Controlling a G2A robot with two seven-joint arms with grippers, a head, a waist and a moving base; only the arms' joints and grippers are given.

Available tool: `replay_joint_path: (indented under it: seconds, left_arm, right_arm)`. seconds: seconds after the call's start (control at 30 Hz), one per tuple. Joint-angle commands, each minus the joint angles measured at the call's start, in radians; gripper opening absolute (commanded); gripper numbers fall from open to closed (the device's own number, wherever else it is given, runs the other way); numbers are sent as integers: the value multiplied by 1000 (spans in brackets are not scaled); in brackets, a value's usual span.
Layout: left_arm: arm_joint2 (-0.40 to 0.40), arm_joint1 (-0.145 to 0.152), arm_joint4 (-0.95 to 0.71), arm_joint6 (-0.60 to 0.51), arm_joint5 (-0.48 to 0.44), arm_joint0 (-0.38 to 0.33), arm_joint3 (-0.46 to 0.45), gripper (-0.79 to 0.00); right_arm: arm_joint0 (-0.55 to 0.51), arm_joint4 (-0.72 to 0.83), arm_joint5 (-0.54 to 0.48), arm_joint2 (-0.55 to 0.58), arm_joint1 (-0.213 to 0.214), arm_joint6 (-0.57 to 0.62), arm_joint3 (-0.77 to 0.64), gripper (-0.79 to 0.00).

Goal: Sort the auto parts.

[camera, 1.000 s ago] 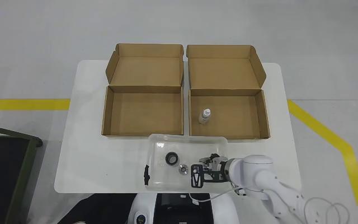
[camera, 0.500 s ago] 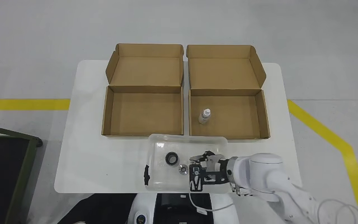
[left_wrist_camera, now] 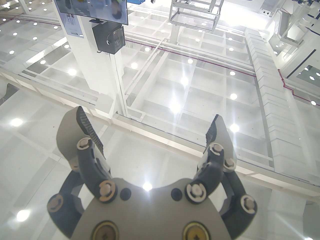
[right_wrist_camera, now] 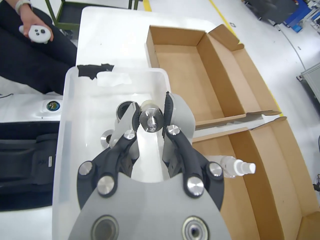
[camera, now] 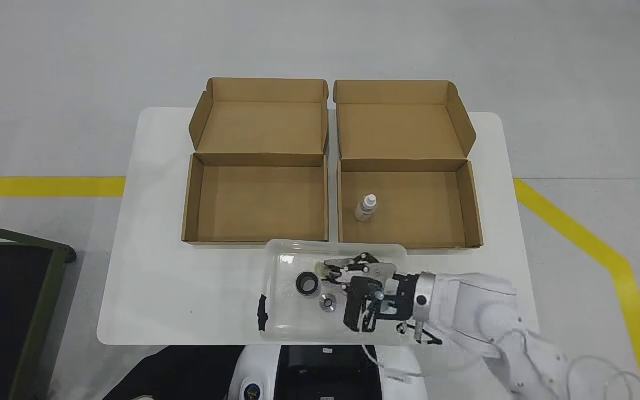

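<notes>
Your right gripper (right_wrist_camera: 151,112) has its fingers (right_wrist_camera: 169,108) clamped on a small silver metal cylinder (right_wrist_camera: 150,121) over the clear plastic tub (right_wrist_camera: 62,126) on the white bench (camera: 160,250), while your left gripper (left_wrist_camera: 148,123) faces the ceiling, fingers apart.

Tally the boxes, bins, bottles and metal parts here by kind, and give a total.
Cardboard boxes: 2, left box and right box
Clear bin: 1
Spray bottle: 1
Metal parts: 3, dark ring, small disc, held cylinder
Total: 7
</notes>
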Motion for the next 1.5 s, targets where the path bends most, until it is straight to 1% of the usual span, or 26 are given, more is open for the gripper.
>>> replay_joint_path:
  seconds: [0.0, 0.07, 0.23, 0.53, 0.67, 0.9, 1.1, 1.33, 1.47]
  left_arm:
    - [0, 0, 0, 0, 0, 0, 0, 0]
    - [0, 0, 0, 0, 0, 0, 0, 0]
    - [0, 0, 0, 0, 0, 0, 0, 0]
    - [0, 0, 0, 0, 0, 0, 0, 0]
    - [0, 0, 0, 0, 0, 0, 0, 0]
    - [0, 0, 0, 0, 0, 0, 0, 0]
    - [0, 0, 0, 0, 0, 0, 0, 0]
    - [0, 0, 0, 0, 0, 0, 0, 0]
    - [0, 0, 0, 0, 0, 0, 0, 0]
  right_arm:
    - [-5, 31, 14, 8, -2, -81, 15, -785]
    - [-7, 59, 15, 15, -3, -135, 27, -785]
    - [4, 122, 20, 33, -7, -213, 28, -785]
    - [55, 186, 56, 46, -19, -274, 11, -785]
    - [75, 219, 80, 49, -26, -321, -4, -785]
    - [101, 209, 143, 78, -35, -371, -36, -785]
    - [114, 221, 177, 94, -43, -422, -60, -785]
    - [108, 228, 227, 114, -52, -500, -71, -785]
    - [102, 227, 230, 123, -55, -522, -75, -785]
